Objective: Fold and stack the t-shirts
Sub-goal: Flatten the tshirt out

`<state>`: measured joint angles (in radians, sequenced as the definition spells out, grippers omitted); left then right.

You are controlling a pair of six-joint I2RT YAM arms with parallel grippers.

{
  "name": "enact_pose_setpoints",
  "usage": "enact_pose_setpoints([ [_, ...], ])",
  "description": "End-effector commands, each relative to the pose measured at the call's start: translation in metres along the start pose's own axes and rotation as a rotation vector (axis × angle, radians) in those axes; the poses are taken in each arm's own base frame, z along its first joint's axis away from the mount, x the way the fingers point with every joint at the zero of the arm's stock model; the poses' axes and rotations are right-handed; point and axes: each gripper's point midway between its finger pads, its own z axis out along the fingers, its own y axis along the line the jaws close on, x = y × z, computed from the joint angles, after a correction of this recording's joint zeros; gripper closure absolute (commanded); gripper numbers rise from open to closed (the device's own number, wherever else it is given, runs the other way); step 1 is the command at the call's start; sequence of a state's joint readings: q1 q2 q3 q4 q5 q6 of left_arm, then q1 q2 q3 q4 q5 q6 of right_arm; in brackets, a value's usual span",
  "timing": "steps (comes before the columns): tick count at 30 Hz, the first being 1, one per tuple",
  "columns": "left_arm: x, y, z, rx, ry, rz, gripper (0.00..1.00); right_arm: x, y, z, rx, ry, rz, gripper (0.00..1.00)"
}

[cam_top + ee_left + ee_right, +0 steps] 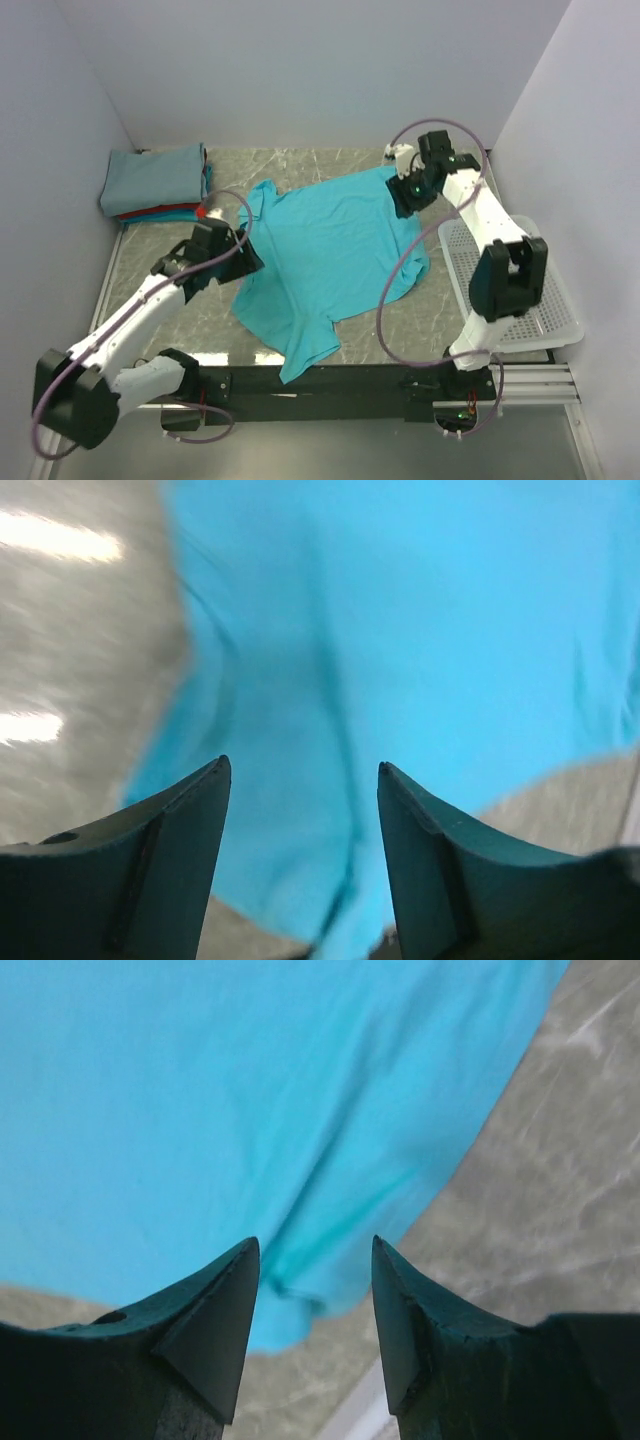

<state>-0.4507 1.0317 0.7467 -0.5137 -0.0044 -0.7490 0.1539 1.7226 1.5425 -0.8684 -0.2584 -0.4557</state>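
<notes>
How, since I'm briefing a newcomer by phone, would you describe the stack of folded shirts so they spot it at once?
Start at the marble-patterned table and go to its far left corner. There sits the stack of folded shirts, grey-blue on top with red and teal edges below. Unlike the turquoise shirt spread flat mid-table, it is a compact rectangle.

Turquoise t-shirt (330, 250), grey-veined table (300, 165), white basket (552, 300)

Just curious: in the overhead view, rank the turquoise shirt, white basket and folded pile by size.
Largest to smallest:
1. turquoise shirt
2. white basket, though it is partly covered
3. folded pile
</notes>
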Motion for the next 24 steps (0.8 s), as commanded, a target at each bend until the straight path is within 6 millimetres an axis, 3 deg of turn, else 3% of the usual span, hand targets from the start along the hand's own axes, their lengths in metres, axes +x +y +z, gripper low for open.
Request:
enact_pose_setpoints([
  [1, -0.043, 0.007, 0.021, 0.041, -0.033, -0.023, 0.35, -0.037, -0.025, 0.019, -0.025, -0.051, 0.15, 0.44],
  [2, -0.062, 0.018, 0.028, 0.03, -0.069, -0.05, 0.35, -0.041, -0.027, 0.026, -0.039, -0.043, 0.17, 0.44],
  [5, -0.083, 0.017, 0.052, 0.062, -0.014, -0.049, 0.48, -0.053, -0.035, 0.062, -0.09, 0.008, 0.211, 0.44],
  [7, -0.077, 0.024, 0.074, 0.037, 0.057, -0.036, 0.51, -0.044, -0.025, 0.071, -0.13, 0.068, 0.219, 0.44],
  [9, -0.085, 0.027, 0.082, 0.006, 0.063, -0.014, 0.51, -0.028, -0.018, 0.084, -0.127, 0.128, 0.194, 0.44],
  [10, -0.085, 0.038, 0.091, -0.047, 0.067, -0.009, 0.51, -0.023, -0.012, 0.088, -0.113, 0.147, 0.167, 0.44],
  [11, -0.096, 0.038, 0.092, -0.062, 0.048, 0.002, 0.51, -0.009, -0.008, 0.094, -0.104, 0.184, 0.162, 0.44],
  [13, -0.102, 0.044, 0.098, -0.098, 0.053, 0.018, 0.5, -0.001, -0.01, 0.101, -0.049, 0.211, 0.139, 0.44],
  [14, -0.115, 0.037, 0.098, -0.09, 0.029, 0.032, 0.5, 0.008, -0.01, 0.106, -0.036, 0.241, 0.144, 0.44],
  [17, -0.133, 0.034, 0.098, -0.1, 0.005, 0.078, 0.49, 0.017, -0.019, 0.115, 0.019, 0.274, 0.144, 0.44],
  [20, -0.142, 0.033, 0.098, -0.108, -0.011, 0.107, 0.48, 0.025, -0.011, 0.122, -0.016, 0.303, 0.146, 0.47],
  [22, -0.143, 0.035, 0.098, -0.111, -0.014, 0.12, 0.48, 0.031, -0.006, 0.125, -0.019, 0.33, 0.134, 0.54],
  [24, -0.144, 0.036, 0.096, -0.111, -0.022, 0.13, 0.47, 0.039, -0.003, 0.124, -0.006, 0.354, 0.123, 0.71],
])
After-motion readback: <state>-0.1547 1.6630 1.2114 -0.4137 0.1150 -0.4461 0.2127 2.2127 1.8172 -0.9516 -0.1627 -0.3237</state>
